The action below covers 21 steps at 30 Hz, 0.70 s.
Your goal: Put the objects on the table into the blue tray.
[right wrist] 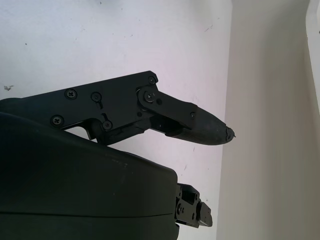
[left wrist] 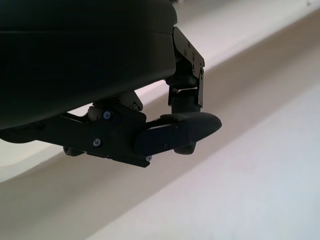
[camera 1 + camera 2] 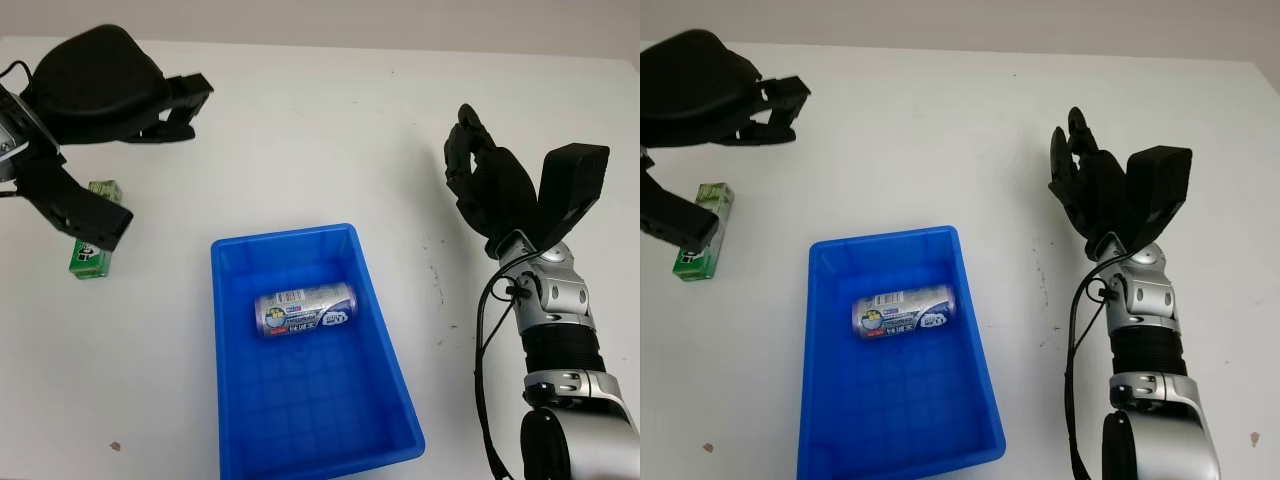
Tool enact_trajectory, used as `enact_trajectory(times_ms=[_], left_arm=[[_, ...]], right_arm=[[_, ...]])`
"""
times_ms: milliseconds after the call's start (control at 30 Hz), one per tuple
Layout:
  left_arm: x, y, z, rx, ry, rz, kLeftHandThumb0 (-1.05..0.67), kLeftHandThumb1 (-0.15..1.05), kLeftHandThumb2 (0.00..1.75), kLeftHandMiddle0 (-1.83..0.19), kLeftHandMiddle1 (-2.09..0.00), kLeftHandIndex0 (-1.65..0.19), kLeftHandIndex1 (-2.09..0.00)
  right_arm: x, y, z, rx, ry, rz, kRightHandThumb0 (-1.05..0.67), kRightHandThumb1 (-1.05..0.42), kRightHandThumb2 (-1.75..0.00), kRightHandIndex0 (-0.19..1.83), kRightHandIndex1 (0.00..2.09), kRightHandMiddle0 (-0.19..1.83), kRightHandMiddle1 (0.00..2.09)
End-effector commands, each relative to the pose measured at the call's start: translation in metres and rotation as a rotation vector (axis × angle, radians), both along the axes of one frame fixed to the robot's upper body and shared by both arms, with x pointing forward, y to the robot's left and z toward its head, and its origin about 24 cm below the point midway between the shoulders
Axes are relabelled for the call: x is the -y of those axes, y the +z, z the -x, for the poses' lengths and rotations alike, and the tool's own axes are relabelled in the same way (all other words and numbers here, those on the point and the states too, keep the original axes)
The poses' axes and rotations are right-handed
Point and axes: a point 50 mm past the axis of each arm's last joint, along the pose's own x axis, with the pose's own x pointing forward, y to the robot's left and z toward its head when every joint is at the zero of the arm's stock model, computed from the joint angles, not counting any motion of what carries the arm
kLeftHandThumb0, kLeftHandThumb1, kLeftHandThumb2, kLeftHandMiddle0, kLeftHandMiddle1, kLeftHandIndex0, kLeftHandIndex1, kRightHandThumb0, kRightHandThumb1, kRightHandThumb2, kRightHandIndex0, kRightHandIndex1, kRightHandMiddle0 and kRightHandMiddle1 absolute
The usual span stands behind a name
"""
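A blue tray [image 3: 300, 400] sat near the middle of the white table [image 3: 330, 130], long axis running away from the robot & skewed a little. A silver drink can [image 3: 305, 308] w/ a blue-and-white label lay on its side across the tray's far half, resting on the gridded floor, already inside.

One item remained outside: a small green box [image 3: 702, 232], lying on the table well to the left of the tray, clear of its rim. In the left eye view a black part of the left arm crossed in front of the box, hiding its middle.

The left hand [image 3: 110, 85] hung over the far-left part of the table, beyond the green box and apart from it, fingers [image 3: 180, 105] pointing toward the table's centre. It was closed, holding nothing; the left wrist view showed a fingertip [image 2: 192, 127] over bare table w/ nothing in its grip.

The right hand [image 3: 1100, 190] stood raised on the right side, well apart from the tray, palm up & fingers [image 3: 1072, 150] pointing toward the far edge. Released, nothing grasped. The right wrist view showed one finger [image 1: 200, 125] extended above the white surface. A black cable [image 3: 1078, 340] ran along the silver forearm [image 3: 1145, 330] below it.
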Motion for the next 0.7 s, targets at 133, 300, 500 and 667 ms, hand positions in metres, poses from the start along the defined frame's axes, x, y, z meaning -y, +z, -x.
enact_trajectory(times_ms=[133, 300, 500, 667], left_arm=[[0.018, 0.023, 0.007, -0.127, -0.103, 0.4, -0.45, 1.05, 0.57, -1.05, -2.09, -0.66, -2.09], [0.038, 0.029, 0.013, -0.473, -0.226, 0.809, -0.44, 1.05, 0.58, -1.2, -2.09, -0.74, -2.09], [0.064, 0.031, 0.027, -0.702, -0.28, 1.037, -0.45, 1.05, 0.56, -1.14, -2.09, -0.84, -2.09], [0.081, 0.029, 0.038, -0.975, -0.305, 1.242, -0.42, 1.05, 0.58, -1.25, -2.09, -0.97, -2.09]], right_arm=[[0.001, 0.0, 0.0, 0.005, -0.004, -0.013, -0.57, -1.05, -0.69, -0.19, 0.0, -0.19, 0.0], [0.001, -0.001, 0.0, 0.011, 0.006, -0.002, -0.59, -1.05, -0.68, -0.19, 0.0, -0.19, 0.0], [0.0, -0.001, -0.001, 0.008, 0.007, -0.002, -0.6, -1.05, -0.66, -0.19, 0.0, -0.19, 0.0], [0.0, -0.002, -0.001, 0.005, 0.013, 0.002, -0.6, -1.05, -0.66, -0.19, 0.0, -0.19, 0.0]])
